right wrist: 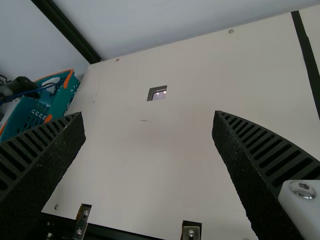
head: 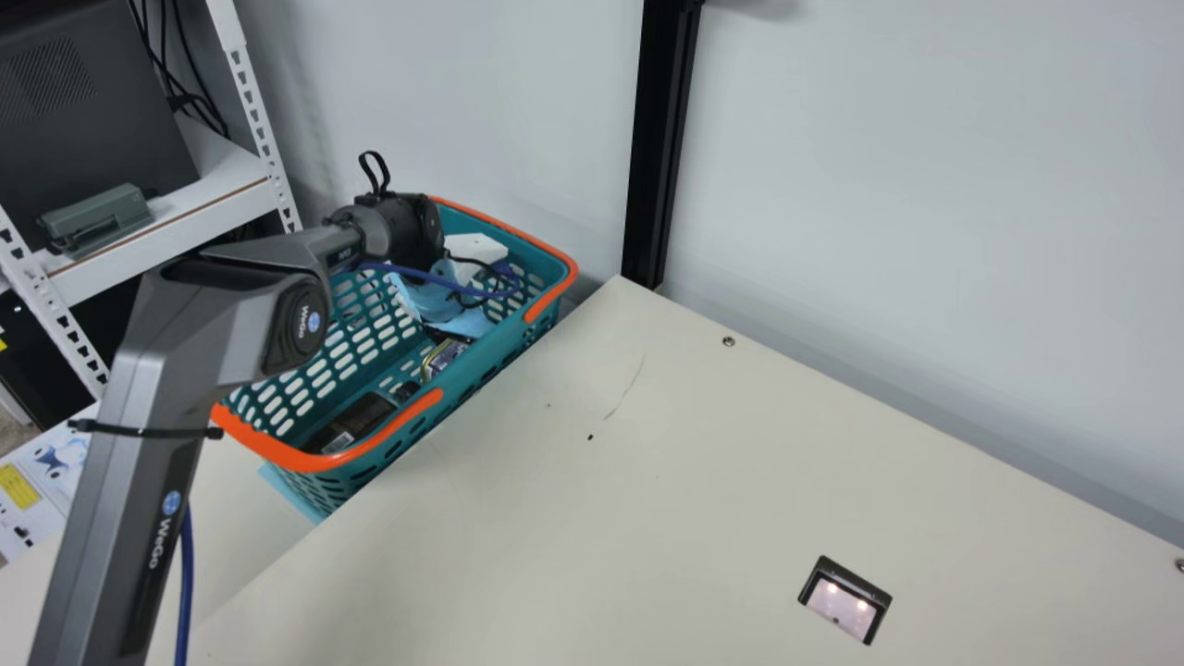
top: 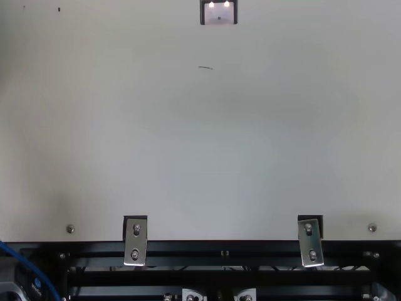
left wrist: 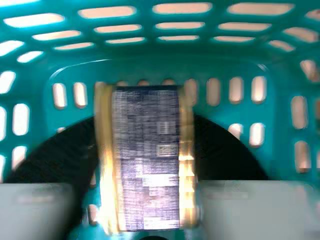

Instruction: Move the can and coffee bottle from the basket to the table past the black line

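Right, the left gripper [head: 429,361] is down inside the teal basket [head: 518,335], over at the far left of the table [head: 592,518], and it's pinching the can [left wrist: 146,160]: black fingers press in on both gold edges, with the dark printed label between them, and the can is low in the basket near its right side wall! Nearer along that same wall, by the basket's near end, lies a dark item [head: 356,421] with a pale label patch, looking like the coffee bottle, partly tucked under the orange rim, apart from the can. At the basket's far end we've got the left gripper's own white and light blue parts [head: 433,298], with a dark cable [head: 476,268] running over them. Now to the right gripper [right wrist: 148,115], and its two ribbed fingers are spread well apart with bare tabletop between them. Beyond them, on the right part of the table, runs the black line [right wrist: 306,55], well apart from the basket, and both task items are on the basket's side of it
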Tool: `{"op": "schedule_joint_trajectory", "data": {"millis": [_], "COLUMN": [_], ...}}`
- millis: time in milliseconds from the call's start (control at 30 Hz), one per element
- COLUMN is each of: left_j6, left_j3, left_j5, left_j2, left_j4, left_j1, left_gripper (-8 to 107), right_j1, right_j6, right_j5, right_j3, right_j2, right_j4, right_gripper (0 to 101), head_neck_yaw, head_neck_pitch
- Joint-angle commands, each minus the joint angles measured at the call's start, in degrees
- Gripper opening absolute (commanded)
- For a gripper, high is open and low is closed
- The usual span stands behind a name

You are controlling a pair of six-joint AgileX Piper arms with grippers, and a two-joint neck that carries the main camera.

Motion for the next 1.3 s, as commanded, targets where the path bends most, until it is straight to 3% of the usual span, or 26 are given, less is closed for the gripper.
{"op": "schedule_joint_trajectory", "data": {"millis": [0, 233, 533, 767, 1000, 1267], "left_j6": [-0.2, 0.0, 3.3, 6.2, 7.3, 4.3], "left_j3": [0.2, 6.5, 25.2, 37.2, 44.3, 48.6], "left_j5": [0.1, -3.3, -14.5, -19.4, -18.3, -10.1], "left_j2": [-0.1, -4.9, -23.0, -39.6, -55.5, -70.3], "left_j4": [-0.4, -1.4, -5.6, -13.3, -21.9, -28.9], "left_j1": [0.0, 0.2, 2.2, 3.6, 4.7, 6.5], "left_gripper": [10, 10, 10, 10, 10, 10], "right_j1": [0.0, 0.0, 0.0, 0.0, 0.0, 0.0], "right_j6": [0.0, 0.0, 0.0, 0.0, 0.0, 0.0], "right_j5": [0.0, 0.0, 0.0, 0.0, 0.0, 0.0], "right_j3": [0.0, 0.0, 0.0, 0.0, 0.0, 0.0], "right_j2": [0.0, 0.0, 0.0, 0.0, 0.0, 0.0], "right_j4": [0.0, 0.0, 0.0, 0.0, 0.0, 0.0], "right_gripper": [101, 101, 101, 101, 101, 101], "head_neck_yaw": [0.9, 0.9, 0.9, 0.9, 0.9, 0.9], "head_neck_pitch": [-1.5, -1.5, -1.5, -1.5, -1.5, -1.5]}}
